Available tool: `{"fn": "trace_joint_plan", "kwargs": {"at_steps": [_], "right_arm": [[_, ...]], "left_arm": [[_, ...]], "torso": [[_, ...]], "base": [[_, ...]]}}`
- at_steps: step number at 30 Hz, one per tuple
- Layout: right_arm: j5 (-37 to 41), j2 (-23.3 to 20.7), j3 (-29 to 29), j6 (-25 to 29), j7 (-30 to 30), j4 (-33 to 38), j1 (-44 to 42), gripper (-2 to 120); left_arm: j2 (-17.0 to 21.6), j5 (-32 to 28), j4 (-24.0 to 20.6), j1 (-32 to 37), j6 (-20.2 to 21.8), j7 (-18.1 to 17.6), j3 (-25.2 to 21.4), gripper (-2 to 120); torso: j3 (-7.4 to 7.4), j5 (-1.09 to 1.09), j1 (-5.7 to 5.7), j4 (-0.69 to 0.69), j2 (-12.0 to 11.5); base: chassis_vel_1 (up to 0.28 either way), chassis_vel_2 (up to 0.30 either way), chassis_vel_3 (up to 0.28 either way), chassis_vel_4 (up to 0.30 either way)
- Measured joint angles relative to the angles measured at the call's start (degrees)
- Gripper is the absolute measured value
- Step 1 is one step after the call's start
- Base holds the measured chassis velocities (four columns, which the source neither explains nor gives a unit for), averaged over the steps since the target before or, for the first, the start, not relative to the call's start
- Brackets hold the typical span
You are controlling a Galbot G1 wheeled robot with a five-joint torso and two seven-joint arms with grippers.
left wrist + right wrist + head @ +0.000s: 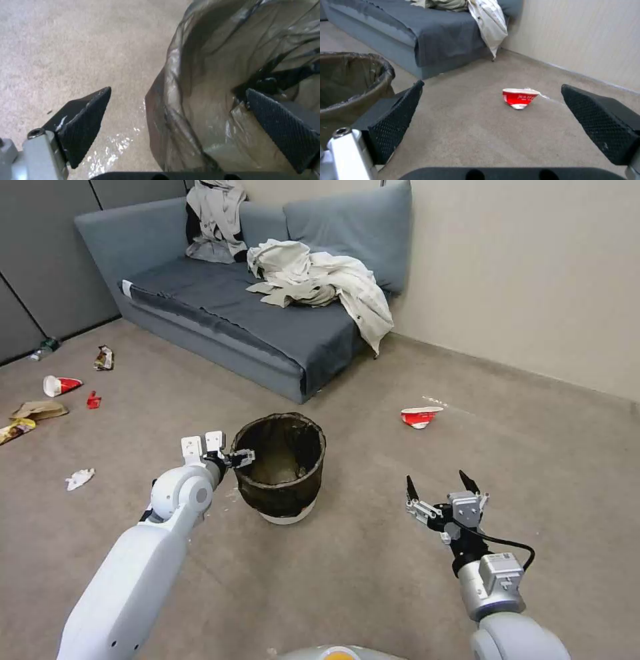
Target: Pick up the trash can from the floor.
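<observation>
Your trash can point(283, 473) stands upright on the floor point(373, 580), in front of the sofa point(220, 307). Your left gripper point(241, 457) is at the can's rim on its left side, jaws spread wide: the wrist view shows one finger point(83, 120) outside over the carpet and the other point(283, 125) inside against the bag, not yet closed on it. Your right gripper point(440, 490) hovers wide open and empty, well to the can's right, facing a crushed red cup point(519, 97) near the wall point(533, 273).
</observation>
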Motion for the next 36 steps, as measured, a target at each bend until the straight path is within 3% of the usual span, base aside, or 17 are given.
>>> {"fn": "trace_joint_plan", "kwargs": {"at_steps": [9, 13, 22, 28, 30, 34, 36], "right_arm": [[-0.37, 0.46, -0.53, 0.01, -0.18, 0.68, -0.37, 100], [-0.55, 0.61, -0.64, -0.02, -0.33, 1.01, -0.54, 100], [-0.75, 0.69, -0.8, -0.04, -0.49, 1.08, -0.58, 100], [-0.76, 0.7, -0.79, -0.04, -0.51, 1.09, -0.59, 100], [-0.76, 0.66, -0.73, -0.04, -0.52, 1.09, -0.59, 100], [-0.74, 0.51, -0.61, -0.04, -0.53, 1.08, -0.5, 100], [-0.73, 0.48, -0.61, -0.04, -0.53, 1.09, -0.47, 100]], "left_arm": [[-0.23, 0.26, 1.24, -0.2, 1.15, 0.01, 0.09, 93], [-0.39, 0.44, 1.61, -0.51, 1.16, 0.12, 0.26, 84], [-0.61, 0.44, 1.72, -0.61, 1.14, -0.04, 0.45, 48], [-0.73, 0.38, 1.87, -0.66, 1.12, -0.6, 0.44, 31], [-0.83, 0.38, 1.93, -0.67, 1.11, -0.81, 0.43, 20], [-0.94, 0.39, 1.98, -0.68, 1.08, -0.93, 0.31, 8], [-0.95, 0.39, 1.98, -0.68, 1.08, -0.93, 0.31, 7]], "torso": [[0.0, 0.0, 0.0, 0.0, 0.0], [0.0, 0.0, 0.0, 0.0, 0.0], [0.0, 0.0, 0.0, 0.0, 0.0], [0.0, 0.0, 0.0, 0.0, 0.0], [0.0, 0.0, 0.0, 0.0, 0.0], [0.0, 0.0, 0.0, 0.0, 0.0], [0.0, 0.0, 0.0, -0.01, 0.0]], "base": [[0.0, 0.0, 0.0, 0.0], [0.0, 0.0, 0.0, 0.0], [0.0, 0.0, 0.0, 0.0], [0.0, 0.0, 0.0, 0.0], [0.0, 0.0, 0.0, 0.0], [0.0, 0.0, 0.0, 0.0], [0.0, 0.0, 0.0, 0.0]]}}
